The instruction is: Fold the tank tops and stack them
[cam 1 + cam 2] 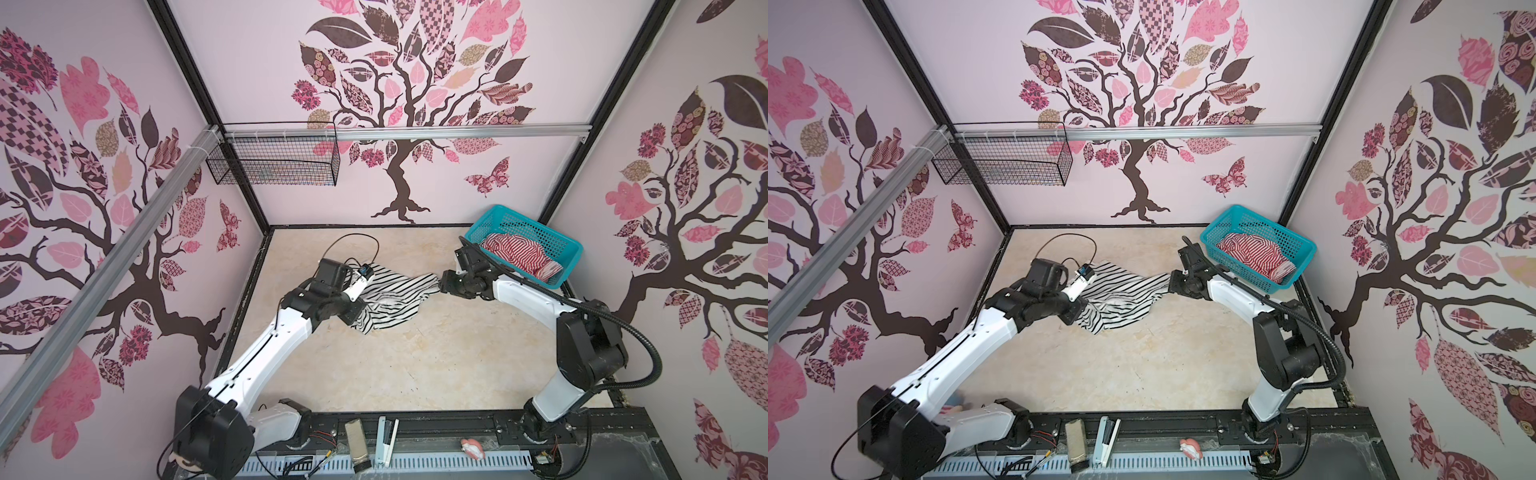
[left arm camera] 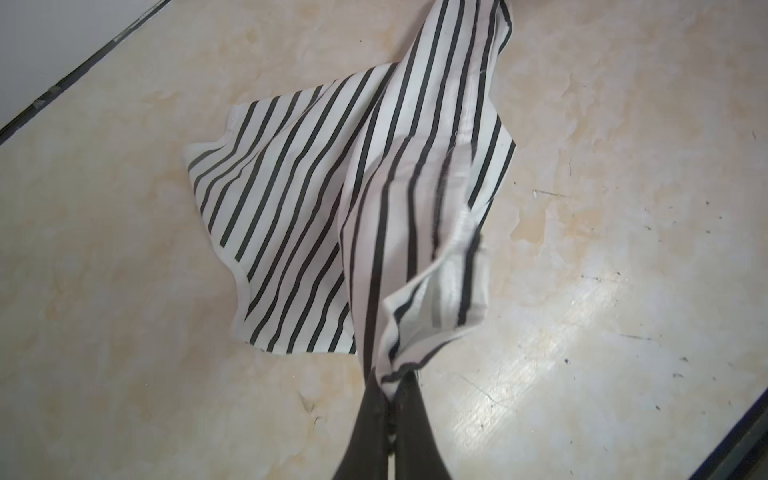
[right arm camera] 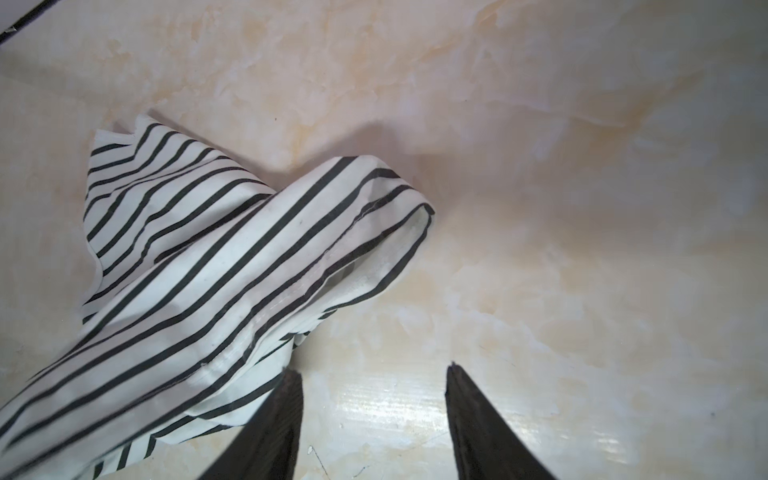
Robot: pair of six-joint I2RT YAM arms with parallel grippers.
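Lab test booth: pink tree-print panel walls [image 1: 415, 62] in a black frame [image 1: 183, 62], aluminium rail [image 1: 457, 132] across the far wall, slotted cable duct [image 1: 436, 461] along the near edge.

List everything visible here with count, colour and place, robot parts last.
table: one, beige marble pattern, fills the enclosure floor.
teal plastic basket: one, teal, back right corner of the table.
black-and-white tank top: one, black-and-white stripes, crumpled mid-table.
red-and-white tank top: one, red-and-white stripes, bunched inside the teal plastic basket.
wire basket: one, black, hung on the back wall, left side.
stapler: one, white, front rail.
small block: one, grey-beige, beside the stapler; kind unclear.
small item: one, pink-and-white, front rail; kind unclear.
left gripper: one, black, shut on the black-and-white tank top.
right gripper: one, black, open, at that top's other end, gripping nothing.
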